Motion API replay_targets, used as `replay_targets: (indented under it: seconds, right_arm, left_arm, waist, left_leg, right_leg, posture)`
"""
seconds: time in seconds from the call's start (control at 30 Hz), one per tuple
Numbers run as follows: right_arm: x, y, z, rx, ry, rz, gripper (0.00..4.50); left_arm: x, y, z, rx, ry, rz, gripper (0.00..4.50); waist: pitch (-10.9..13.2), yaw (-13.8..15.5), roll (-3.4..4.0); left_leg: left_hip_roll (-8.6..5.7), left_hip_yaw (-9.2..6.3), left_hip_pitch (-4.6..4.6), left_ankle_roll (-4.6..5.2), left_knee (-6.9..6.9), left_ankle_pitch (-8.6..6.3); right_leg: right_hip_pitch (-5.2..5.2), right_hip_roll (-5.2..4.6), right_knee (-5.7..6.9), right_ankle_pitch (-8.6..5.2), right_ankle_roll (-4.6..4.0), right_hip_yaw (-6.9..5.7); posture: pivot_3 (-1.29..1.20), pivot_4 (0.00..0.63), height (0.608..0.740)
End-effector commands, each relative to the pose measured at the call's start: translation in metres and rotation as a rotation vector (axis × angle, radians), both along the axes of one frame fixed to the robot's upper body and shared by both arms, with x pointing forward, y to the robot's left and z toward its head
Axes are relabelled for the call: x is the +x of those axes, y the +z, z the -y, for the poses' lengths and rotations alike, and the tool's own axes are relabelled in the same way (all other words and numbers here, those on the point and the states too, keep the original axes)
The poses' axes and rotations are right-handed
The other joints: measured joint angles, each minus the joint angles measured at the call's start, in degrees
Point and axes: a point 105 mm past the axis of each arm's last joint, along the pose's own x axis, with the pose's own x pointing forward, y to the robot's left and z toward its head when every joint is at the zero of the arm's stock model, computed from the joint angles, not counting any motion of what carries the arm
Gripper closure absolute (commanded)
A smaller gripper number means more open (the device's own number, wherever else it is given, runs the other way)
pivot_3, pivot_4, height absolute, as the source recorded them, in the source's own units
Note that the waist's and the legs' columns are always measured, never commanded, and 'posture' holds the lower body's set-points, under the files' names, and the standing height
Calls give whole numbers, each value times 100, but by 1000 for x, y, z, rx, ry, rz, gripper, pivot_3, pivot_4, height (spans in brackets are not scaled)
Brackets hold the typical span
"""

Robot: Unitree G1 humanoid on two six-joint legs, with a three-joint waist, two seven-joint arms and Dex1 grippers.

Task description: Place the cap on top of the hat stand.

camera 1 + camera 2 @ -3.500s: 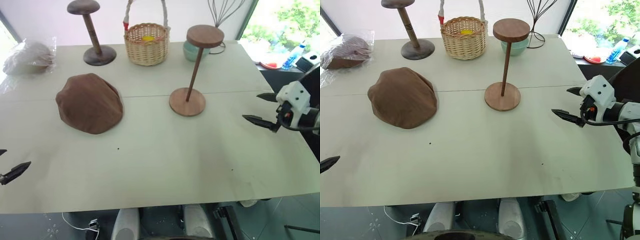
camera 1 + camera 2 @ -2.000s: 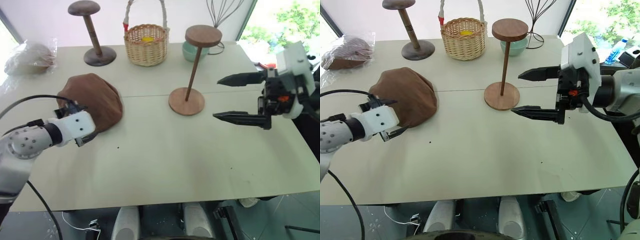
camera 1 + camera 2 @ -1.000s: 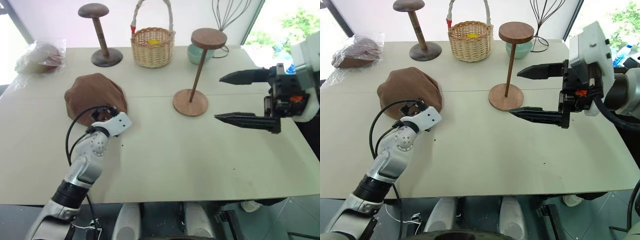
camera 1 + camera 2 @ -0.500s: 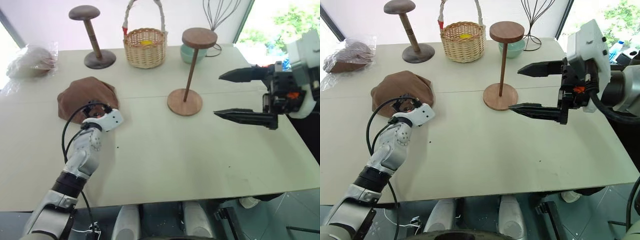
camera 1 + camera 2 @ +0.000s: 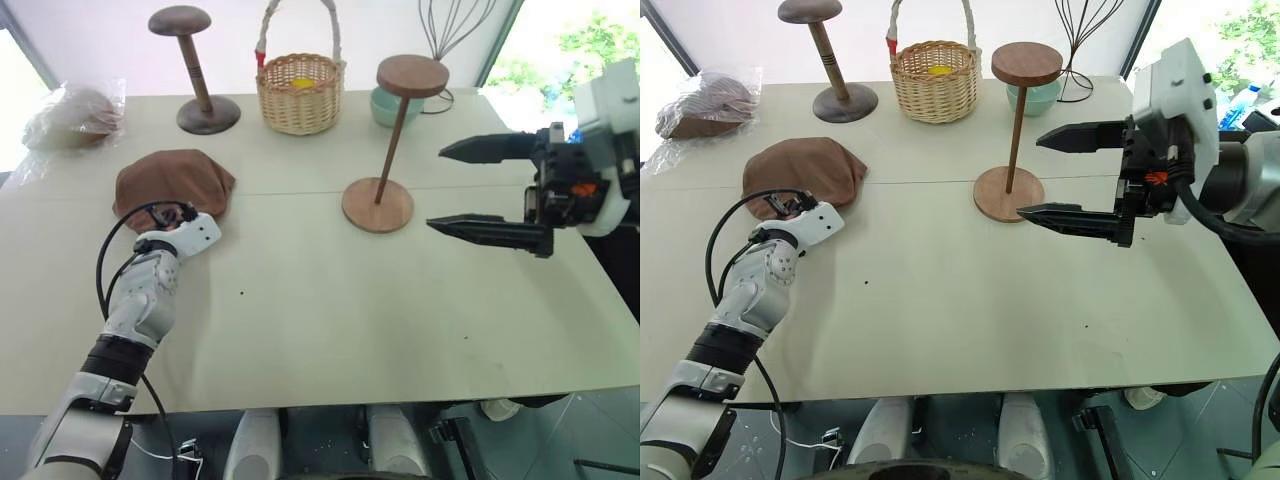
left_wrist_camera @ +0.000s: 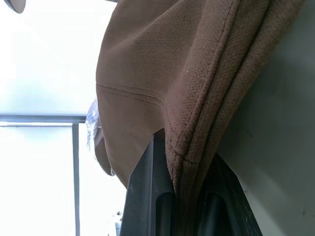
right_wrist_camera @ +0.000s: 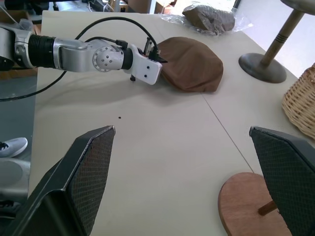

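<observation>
The brown cap [image 5: 175,180] lies on the left part of the table, bunched toward its near edge. My left gripper [image 5: 185,213] reaches level to that near edge and is shut on the cap's rim; in the left wrist view the stitched rim [image 6: 197,137] is pinched between the black fingers [image 6: 147,196]. The hat stand [image 5: 378,205], with a slanted rod and a round top disc [image 5: 412,75], stands in the middle of the table. My right gripper [image 5: 435,188] hovers open to the right of the stand, above the table, holding nothing.
Along the far edge stand a darker, shorter stand [image 5: 195,60], a wicker basket [image 5: 300,92], a green bowl [image 5: 392,106] and a wire rack [image 5: 455,20]. A clear plastic bag [image 5: 75,115] lies at the far left. The table's right edge [image 5: 600,300] is near my right arm.
My left gripper has moved in from the left and closed on the cap's near rim, and the cap looks more bunched. The right gripper has risen and moved in over the table, still open.
</observation>
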Motion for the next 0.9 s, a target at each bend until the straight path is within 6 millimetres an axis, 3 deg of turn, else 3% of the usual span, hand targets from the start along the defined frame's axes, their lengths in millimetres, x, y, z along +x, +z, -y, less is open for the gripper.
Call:
replay_targets:
  seconds: [0.03, 0.13, 0.3, 0.37, 0.47, 0.6, 0.73, 0.9]
  right_arm:
    - [-2, 10, 0, 8, -13, 72, 0]
    - [-1, 10, 0, 2, -16, 86, 0]
    - [-1, 8, 2, -11, -17, 84, 0]
    - [0, 8, 4, -15, -20, 81, 0]
    - [1, 11, 12, -16, -42, 66, 0]
    - [3, 21, 23, -26, -83, 110, 0]
    - [10, 36, 40, -5, -171, 167, 0]
    - [18, 54, 66, 35, -296, 227, 0]
  left_arm:
    - [3, 20, -10, 12, 13, 61, 4458]
    - [5, 34, -13, 21, 15, 104, 4458]
    - [11, 78, -12, -47, -77, 187, 4458]
    - [12, 99, -9, -79, -139, 220, 4458]
    - [10, 152, 2, -82, -268, 317, 4458]
    - [2, 210, 33, -129, -486, 395, 4458]
    - [-9, 247, 66, -136, -661, 422, 4458]
    - [-30, 294, 130, -197, -935, 525, 4458]
  waist:
    - [0, 8, 0]
    - [0, 11, -1]
    - [6, 12, -10]
    - [6, 11, -11]
    - [13, 20, -22]
    - [16, 20, -27]
    - [16, 12, -27]
    - [17, 31, -28]
  left_leg:
    - [0, 0, -1, 0, 0, 0]
    - [0, 0, -13, 0, 3, 0]
    - [0, -1, -30, 0, 5, 0]
    - [0, 0, -34, 0, 5, 1]
    - [0, 0, -35, 0, 5, 1]
    - [-4, 2, -41, 0, 12, 1]
    - [-5, 3, -36, 0, 12, 1]
    - [-4, 3, -38, 2, 15, 2]
  right_leg:
    - [-1, 0, 0, 0, 0, 0]
    - [-11, 0, 0, 1, 1, 0]
    - [-25, 0, 0, 2, 3, 0]
    - [-30, 0, 1, 3, 3, 0]
    - [-31, 0, 1, 3, 4, 0]
    - [-25, -2, -6, 5, 6, -1]
    - [-22, -2, -5, 7, 10, 0]
    - [-22, -1, -4, 10, 16, 0]
  posture:
    - [0, 150, 728]
    - [0, 150, 728]
    - [0, 150, 728]
    - [0, 150, 728]
    - [0, 150, 728]
    - [0, 150, 728]
    - [0, 150, 728]
    - [0, 150, 728]
